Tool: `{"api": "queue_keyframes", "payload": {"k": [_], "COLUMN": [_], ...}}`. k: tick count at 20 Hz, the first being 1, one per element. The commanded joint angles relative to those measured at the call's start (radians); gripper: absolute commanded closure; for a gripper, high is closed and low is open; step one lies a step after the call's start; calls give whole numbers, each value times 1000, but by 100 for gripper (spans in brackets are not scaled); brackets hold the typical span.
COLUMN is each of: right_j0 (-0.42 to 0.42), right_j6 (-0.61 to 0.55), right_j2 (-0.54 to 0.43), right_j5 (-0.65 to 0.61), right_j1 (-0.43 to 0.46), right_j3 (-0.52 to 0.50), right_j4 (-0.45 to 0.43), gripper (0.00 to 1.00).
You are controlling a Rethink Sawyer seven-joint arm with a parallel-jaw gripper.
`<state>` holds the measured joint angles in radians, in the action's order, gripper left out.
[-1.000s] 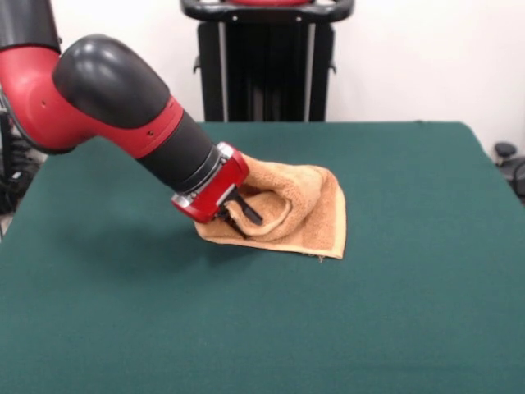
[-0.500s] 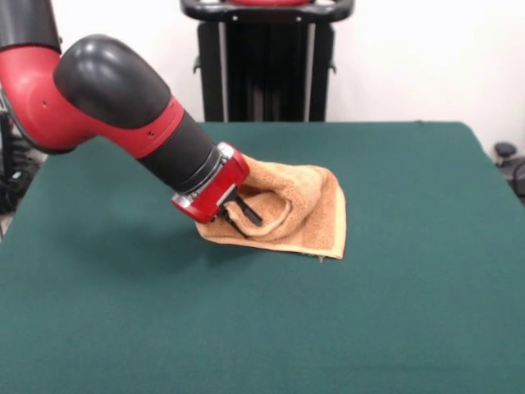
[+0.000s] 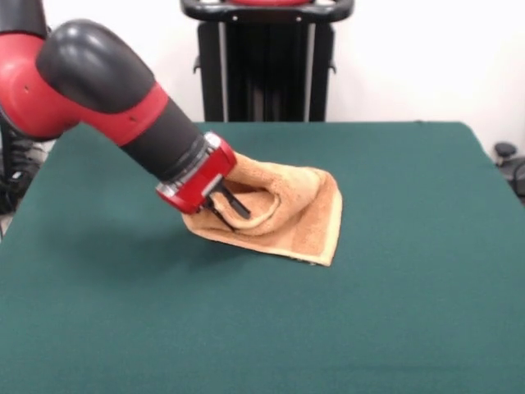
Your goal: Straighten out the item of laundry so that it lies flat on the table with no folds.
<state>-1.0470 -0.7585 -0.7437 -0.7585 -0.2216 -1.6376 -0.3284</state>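
The item of laundry (image 3: 299, 213), an orange-tan terry towel, lies bunched and folded near the middle of the green table (image 3: 394, 312). Its left part is raised in a curled fold, while the right part drapes down to a corner at the front right. My gripper (image 3: 231, 215) reaches in from the left at a slant, and its black fingers (image 3: 238, 207) are closed on the towel's raised folded edge. The red wrist ring and black forearm hide the towel's far left end.
A black stand (image 3: 267, 57) rises behind the table's far edge. The table's right edge runs near a dark object (image 3: 509, 156) on the floor side. Open green cloth surrounds the towel on all sides.
The arm has pulled up and to the left, dragging the towel's gripped edge with it. The towel's front right corner has slid slightly left.
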Motion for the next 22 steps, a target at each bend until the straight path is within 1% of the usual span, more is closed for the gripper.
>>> {"api": "queue_keyframes", "payload": {"k": [1,3,4,5,7,9,12,15,16,19,20,22], "right_j0": [-71,-65,-45,-53,-58,-69,-91,-102,-109,-128,-142,-165], "right_j6": [139,125,114,128,126,123,138,151,148,147,144,139], "right_j2": [-159,-140,-101,-110,-127,-143,-143,-128,-130,-156,-180,-218], "right_j5": [-134,-108,-112,-130,-118,-66,8,32,60,99,124,138], "right_j1": [-10,-17,-32,-26,-29,-19,17,32,48,72,86,104], "right_j3": [-87,-82,-69,-75,-95,-120,-149,-144,-145,-147,-153,-164], "right_j4": [47,5,-31,-32,-43,-62,-115,-164,-180,-200,-200,-192], "gripper": [100,100,100,100,100,100,100,100,100,100,100,100]}}
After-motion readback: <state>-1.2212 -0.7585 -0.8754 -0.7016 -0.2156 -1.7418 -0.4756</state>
